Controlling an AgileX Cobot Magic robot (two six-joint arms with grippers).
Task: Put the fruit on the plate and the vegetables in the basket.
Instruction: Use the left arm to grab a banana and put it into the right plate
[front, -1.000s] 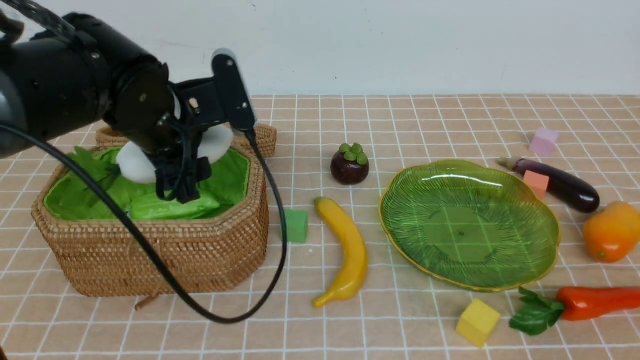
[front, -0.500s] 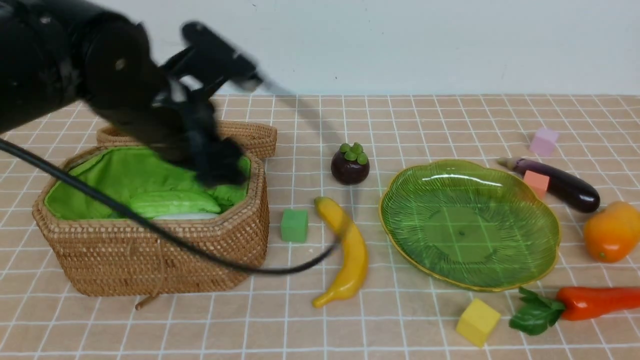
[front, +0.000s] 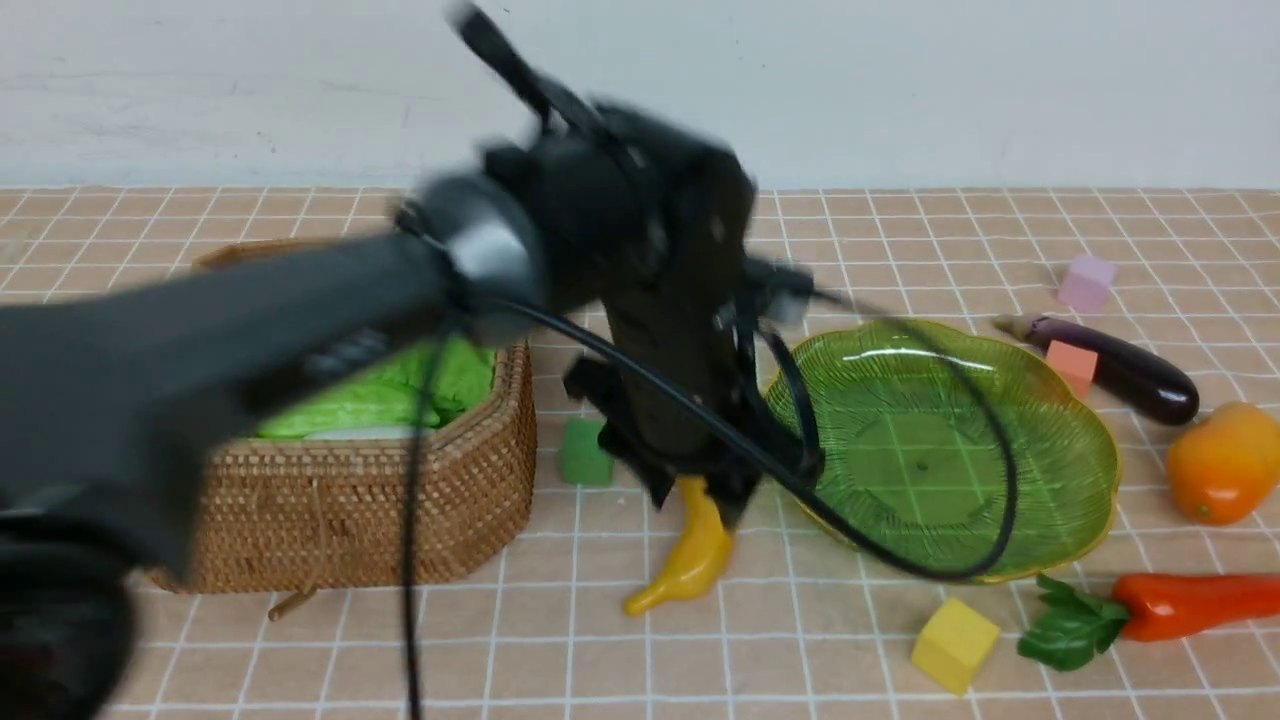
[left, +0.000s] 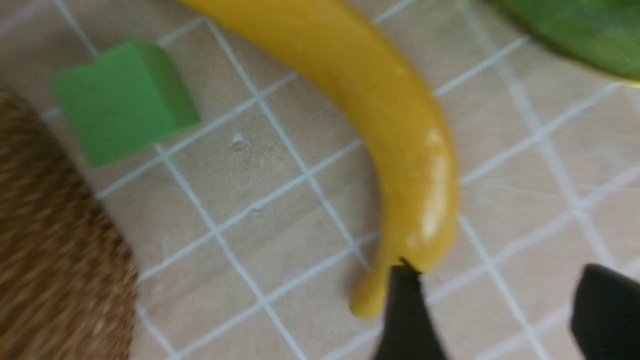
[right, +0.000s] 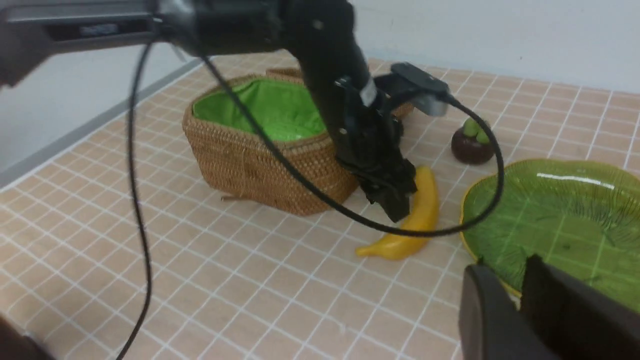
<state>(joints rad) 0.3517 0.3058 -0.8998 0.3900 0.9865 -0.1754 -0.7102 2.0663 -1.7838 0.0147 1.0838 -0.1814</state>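
My left gripper (left: 500, 300) is open with only bare table between its fingers. It hangs low over the yellow banana (left: 380, 115), and one fingertip (left: 402, 300) overlaps the banana's stem end. The front view shows this gripper (front: 700, 490) between the wicker basket (front: 350, 520) and the green plate (front: 1000, 470). A light-green gourd (front: 350, 405) lies in the basket above a white sliver. The mangosteen (right: 471, 145) stands beyond the banana. Eggplant (front: 1120, 365), mango (front: 1225, 462) and carrot (front: 1190, 605) lie right of the plate. My right gripper (right: 520, 280) is partly open and empty near the plate's rim.
Foam cubes are scattered about: a green one (front: 583, 452) beside the basket, a yellow one (front: 955, 643) in front of the plate, an orange one (front: 1072, 365) against the eggplant, and a pink one (front: 1087, 282) at the back. The left arm's black cable (front: 900, 560) loops over the plate.
The left gripper let the white radish go into the basket. The arm then swung right and down to the banana. The right gripper has hardly moved.
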